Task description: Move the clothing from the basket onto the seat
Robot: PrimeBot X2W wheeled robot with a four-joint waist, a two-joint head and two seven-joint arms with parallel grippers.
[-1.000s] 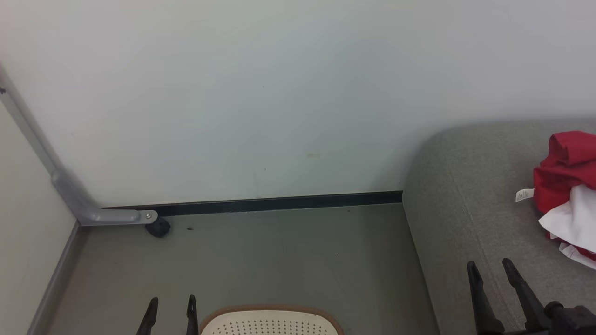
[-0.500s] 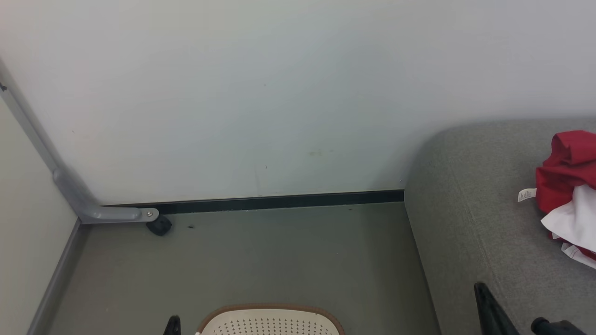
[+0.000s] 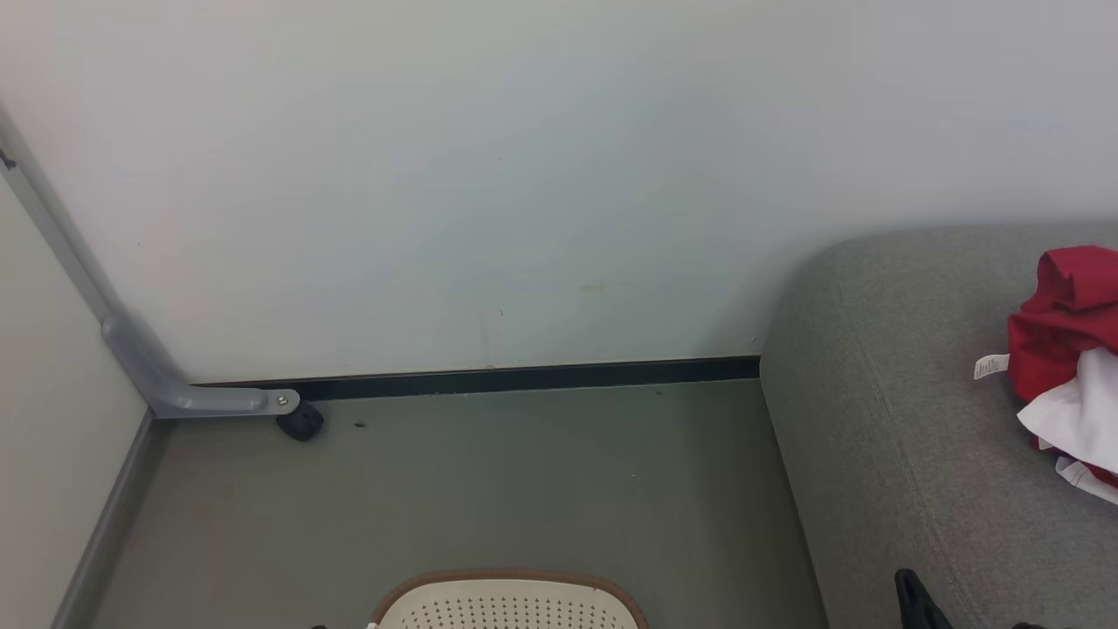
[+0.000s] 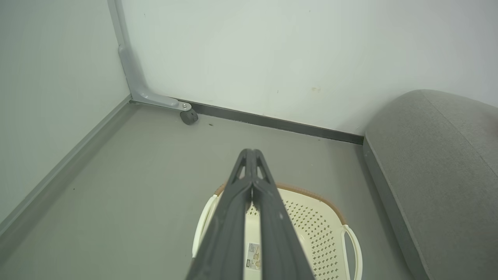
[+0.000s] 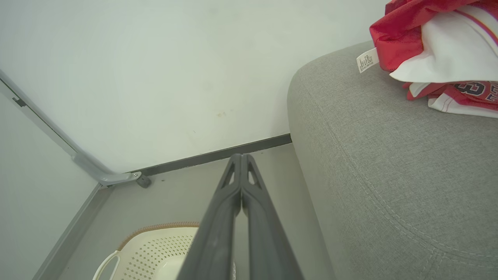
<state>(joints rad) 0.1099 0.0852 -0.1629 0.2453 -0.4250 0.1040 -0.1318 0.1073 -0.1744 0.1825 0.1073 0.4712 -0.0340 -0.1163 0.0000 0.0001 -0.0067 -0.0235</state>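
Observation:
The clothing [image 3: 1070, 341], a red and white heap with a small white tag, lies on the grey seat [image 3: 891, 419] at the right edge of the head view. The same clothing [image 5: 435, 42] sits on the seat [image 5: 389, 155] at the upper right of the right wrist view. The cream basket [image 4: 319, 196] with its brown rim stands on the floor beside the seat [image 4: 435, 163], and no fabric shows inside it. My left gripper [image 4: 252, 152] hangs shut and empty above the basket. My right gripper [image 5: 241, 156] is shut and empty, left of the seat's rounded corner.
A white wall with a dark skirting [image 3: 524, 380] closes the back. A grey metal bracket [image 3: 175, 384] and a black caster wheel sit in the left corner. The basket rim [image 3: 507, 581] pokes up at the bottom middle. Grey floor lies between wall, basket and seat.
Both grippers have gone from open to shut. They have also sunk toward the bottom edge of the head view. The clothing and basket have stayed put.

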